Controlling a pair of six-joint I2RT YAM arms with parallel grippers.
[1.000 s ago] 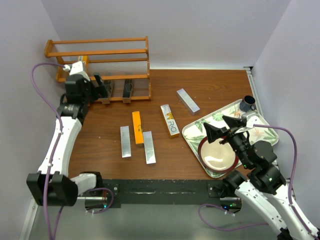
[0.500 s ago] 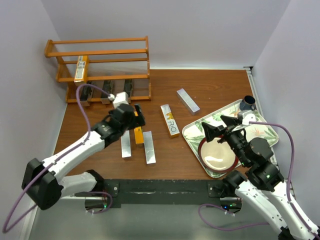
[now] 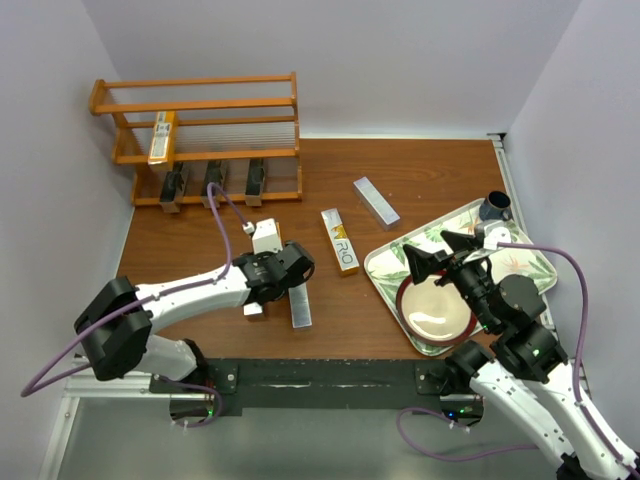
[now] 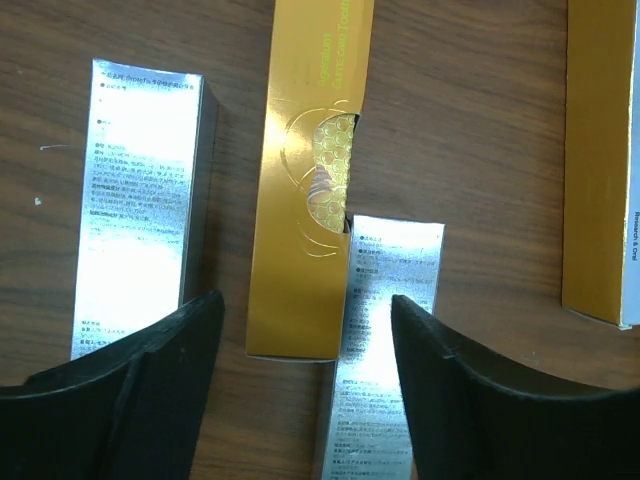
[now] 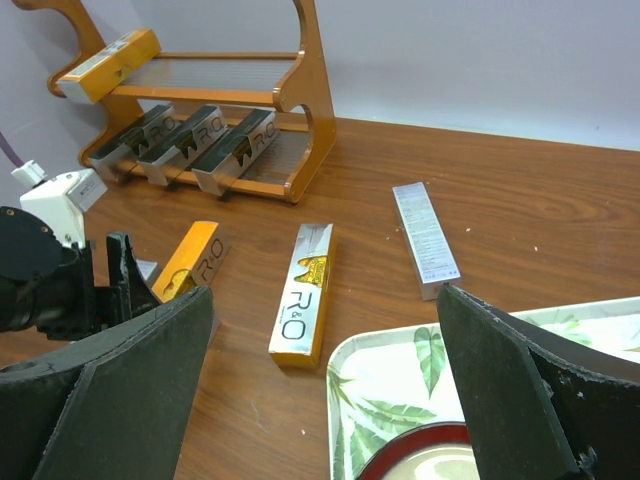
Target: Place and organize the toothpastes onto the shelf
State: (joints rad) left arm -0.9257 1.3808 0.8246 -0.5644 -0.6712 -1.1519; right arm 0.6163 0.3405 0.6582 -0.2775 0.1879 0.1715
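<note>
Orange carton (image 4: 305, 180): lies flat on the surface in the middle of the left wrist view, running straight up the frame. It looks like the next pick.
Left fingers (image 4: 140, 390): spread apart and grasping nothing, with the tips on either side of that carton's near end.
Handling: probably light, stiff cardboard with a glossy skin that may slip, and a hard squeeze would dent it. The best hold is across the narrow width near mid-length.
Crowding: the near silver carton (image 4: 385, 320) touches its lower right side, and the left silver carton (image 4: 140, 200) lies just beside it. A finger could land on a neighbour.
Other loose cartons: the gold-and-white carton (image 3: 340, 240) and the far silver carton (image 3: 376, 201) lie right of centre in the top view.
Shelf (image 3: 200, 104): stands at the upper left of the top view. Its bottom tier holds three black cartons (image 3: 212, 183) side by side, and the tier above holds the shelved orange carton (image 3: 160, 138) at its left end.
Tray (image 3: 395, 252): leaf-patterned, at the lower right, holding a red-rimmed bowl (image 3: 435, 310) and a dark cup (image 3: 493, 207).
Right fingers (image 5: 510, 400): spread wide and grasping nothing, above the tray.
</note>
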